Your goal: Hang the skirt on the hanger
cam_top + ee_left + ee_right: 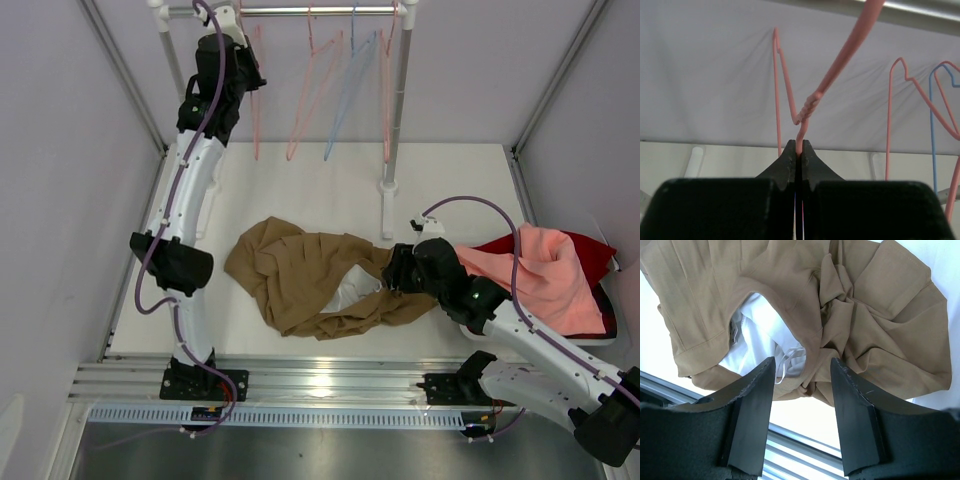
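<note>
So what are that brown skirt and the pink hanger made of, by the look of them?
The skirt looks like soft, matte woven cloth: it creases and bunches; its pale lining seems smoother. The hanger is probably thin wire with a pink coating, twisted at the neck.

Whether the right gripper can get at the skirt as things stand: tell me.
Probably yes. The right gripper hangs open just above the skirt, a fold of the tan cloth showing between its parted jaws, and nothing lies in the way.
</note>
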`<state>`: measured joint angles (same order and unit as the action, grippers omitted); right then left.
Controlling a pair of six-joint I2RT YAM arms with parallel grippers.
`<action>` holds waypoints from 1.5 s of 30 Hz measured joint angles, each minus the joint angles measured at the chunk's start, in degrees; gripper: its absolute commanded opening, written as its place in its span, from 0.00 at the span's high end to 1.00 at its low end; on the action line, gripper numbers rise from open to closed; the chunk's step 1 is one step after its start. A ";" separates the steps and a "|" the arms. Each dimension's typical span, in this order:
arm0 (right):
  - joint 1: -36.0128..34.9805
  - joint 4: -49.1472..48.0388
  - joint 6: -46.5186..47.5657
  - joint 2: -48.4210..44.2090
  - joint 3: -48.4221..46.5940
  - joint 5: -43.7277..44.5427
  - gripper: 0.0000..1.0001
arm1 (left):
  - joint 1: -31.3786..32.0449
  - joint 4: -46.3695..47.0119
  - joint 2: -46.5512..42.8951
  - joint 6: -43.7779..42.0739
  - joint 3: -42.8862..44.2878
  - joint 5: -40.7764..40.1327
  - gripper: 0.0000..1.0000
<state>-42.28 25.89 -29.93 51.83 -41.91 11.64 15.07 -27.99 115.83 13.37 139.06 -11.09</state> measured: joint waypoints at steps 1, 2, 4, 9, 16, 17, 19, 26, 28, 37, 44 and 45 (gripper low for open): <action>0.00 0.00 0.00 0.00 0.00 0.00 0.47 | -0.09 0.04 -0.20 -0.04 0.00 0.48 1.00; 0.00 0.00 0.00 0.00 0.00 0.00 0.47 | -0.28 0.13 -0.50 -0.13 0.00 1.11 1.00; 0.00 0.00 0.02 0.00 0.00 0.00 0.47 | -0.74 0.57 -1.42 -0.33 0.00 2.54 1.00; 0.00 -0.02 0.13 0.00 0.00 0.00 0.48 | -2.47 1.46 -3.91 -0.37 -0.22 5.03 1.00; 0.00 -0.04 0.20 0.00 0.00 0.00 0.48 | -2.99 1.99 -7.98 -0.61 -3.45 8.41 1.00; 0.00 -0.02 0.22 0.00 0.00 0.02 0.47 | -2.99 2.05 -8.76 -0.85 -4.70 9.01 1.00; 0.00 -0.02 0.26 -0.02 0.00 0.04 0.47 | -2.99 1.73 -10.25 -0.98 -7.04 10.43 1.00; 0.02 0.07 1.25 -0.52 0.00 0.17 0.47 | -2.99 1.99 -18.34 -1.44 -19.96 13.55 1.00; 0.02 0.15 1.46 -0.52 -0.02 0.17 0.47 | -2.99 1.81 -20.96 -1.46 -23.34 14.34 1.00; 0.00 1.29 1.53 -0.52 -2.25 -0.09 0.48 | -2.99 4.13 -36.22 -1.38 -41.00 17.18 1.00; 0.02 3.85 1.49 0.13 -2.49 -1.01 0.54 | -2.97 4.42 -50.45 0.09 -58.80 22.10 1.00; 0.00 4.22 1.49 0.22 -2.49 -1.27 0.57 | -2.97 4.17 -52.48 0.20 -61.16 23.61 1.00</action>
<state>-42.28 30.11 -28.45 52.05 -44.40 10.37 12.10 -23.81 63.35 13.56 77.91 12.51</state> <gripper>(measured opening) 0.469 0.036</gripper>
